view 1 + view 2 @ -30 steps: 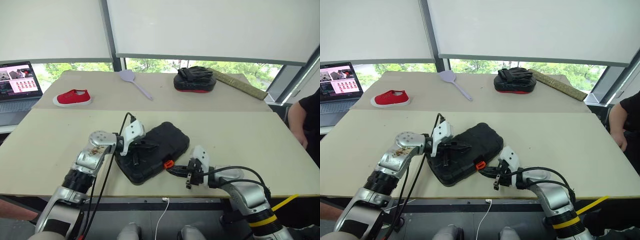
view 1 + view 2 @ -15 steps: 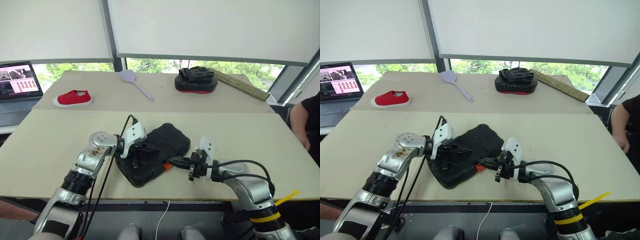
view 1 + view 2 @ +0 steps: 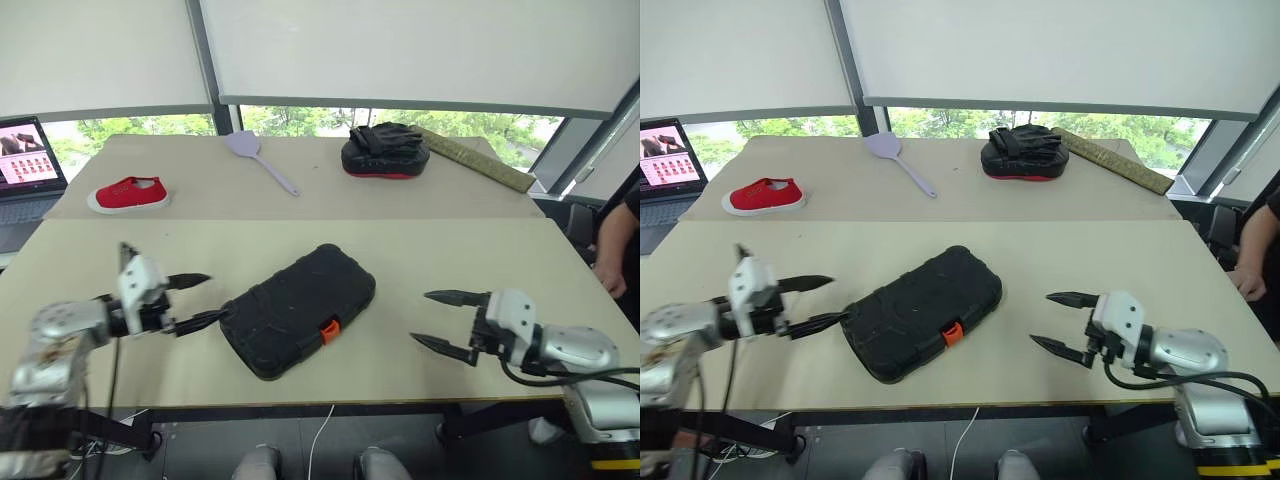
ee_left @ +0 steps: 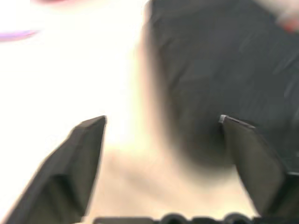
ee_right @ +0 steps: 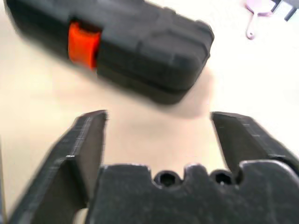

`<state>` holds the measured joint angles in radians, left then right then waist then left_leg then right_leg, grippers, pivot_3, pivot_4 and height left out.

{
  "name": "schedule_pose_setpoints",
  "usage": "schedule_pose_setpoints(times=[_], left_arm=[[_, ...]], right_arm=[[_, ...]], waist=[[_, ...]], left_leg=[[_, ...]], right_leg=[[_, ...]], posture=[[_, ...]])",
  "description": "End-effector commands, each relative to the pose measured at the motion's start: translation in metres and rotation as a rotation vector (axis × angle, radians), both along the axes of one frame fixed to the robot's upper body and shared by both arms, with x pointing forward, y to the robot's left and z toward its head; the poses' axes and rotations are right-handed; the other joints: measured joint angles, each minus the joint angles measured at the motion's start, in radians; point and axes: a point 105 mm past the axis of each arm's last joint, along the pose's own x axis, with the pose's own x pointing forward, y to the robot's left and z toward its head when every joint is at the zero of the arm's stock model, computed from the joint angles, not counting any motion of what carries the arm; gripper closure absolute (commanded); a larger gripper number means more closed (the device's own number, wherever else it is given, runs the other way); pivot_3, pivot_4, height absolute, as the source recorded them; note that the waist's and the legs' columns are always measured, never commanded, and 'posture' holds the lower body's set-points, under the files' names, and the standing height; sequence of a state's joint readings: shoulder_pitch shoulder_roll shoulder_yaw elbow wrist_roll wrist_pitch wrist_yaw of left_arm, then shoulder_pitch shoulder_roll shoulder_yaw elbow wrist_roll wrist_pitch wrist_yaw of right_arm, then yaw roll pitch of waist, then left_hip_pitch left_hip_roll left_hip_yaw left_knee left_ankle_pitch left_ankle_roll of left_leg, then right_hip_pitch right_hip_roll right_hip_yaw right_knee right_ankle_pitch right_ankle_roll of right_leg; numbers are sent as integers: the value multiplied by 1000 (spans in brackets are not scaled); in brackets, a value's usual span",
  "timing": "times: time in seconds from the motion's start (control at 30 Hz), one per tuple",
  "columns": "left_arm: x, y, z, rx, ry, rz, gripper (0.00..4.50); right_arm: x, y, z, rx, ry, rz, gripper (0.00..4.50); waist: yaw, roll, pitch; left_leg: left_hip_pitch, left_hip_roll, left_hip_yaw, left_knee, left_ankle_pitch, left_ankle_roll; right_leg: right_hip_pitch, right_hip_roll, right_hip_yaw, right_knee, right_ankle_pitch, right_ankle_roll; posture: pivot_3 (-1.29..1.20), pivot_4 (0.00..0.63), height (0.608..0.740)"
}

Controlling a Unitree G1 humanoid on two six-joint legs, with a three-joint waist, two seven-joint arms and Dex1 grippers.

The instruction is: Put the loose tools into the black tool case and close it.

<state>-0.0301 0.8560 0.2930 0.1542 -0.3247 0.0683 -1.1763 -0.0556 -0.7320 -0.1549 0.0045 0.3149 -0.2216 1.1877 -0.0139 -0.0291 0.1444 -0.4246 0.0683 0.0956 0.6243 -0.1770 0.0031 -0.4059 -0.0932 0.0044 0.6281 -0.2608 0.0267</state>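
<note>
At the far left, the left gripper (image 3: 195, 300), two tapering black fingers on a white-and-silver wrist, hangs just beside the case's left end with its jaws spread wide and nothing between them. This reads as a hand clear of a finished job, not one reaching in.

In the middle of the pale, matte tabletop (image 3: 420, 255) lies the black moulded-plastic tool case (image 3: 298, 308), shut and set at a slant. Its shell is ribbed and pebbled, its corners rounded, and the small orange latch (image 3: 327, 329) sits on the near edge (whether it is fully clicked home I cannot tell). No loose tools lie on the table around it, so they are presumably inside.

On the right, the right gripper (image 3: 446, 322) of the same build hovers well apart from the case, jaws likewise wide and empty.
</note>
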Motion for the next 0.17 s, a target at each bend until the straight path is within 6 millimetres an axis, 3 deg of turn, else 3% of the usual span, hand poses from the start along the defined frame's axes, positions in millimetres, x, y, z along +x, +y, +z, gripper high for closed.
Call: schedule_pose_setpoints(times=[0.03, 0.17], left_arm=[[-12, 15, -6, 66, -51, 55, 0], [-16, 14, -10, 61, -80, 82, 0]], right_arm=[[1, -11, 5, -31, -59, 22, 18], [6, -14, 4, -47, -77, 22, 18]], waist=[[4, -4, 5], [16, -7, 8]], left_leg=[[0, 1, 0, 0, 0, 0], [-1, 2, -1, 2, -4, -7]], right_leg=[[-1, 0, 0, 0, -1, -2], [-5, -4, -2, 0, -2, -7]], posture=[[0, 150, 740], [0, 150, 740]])
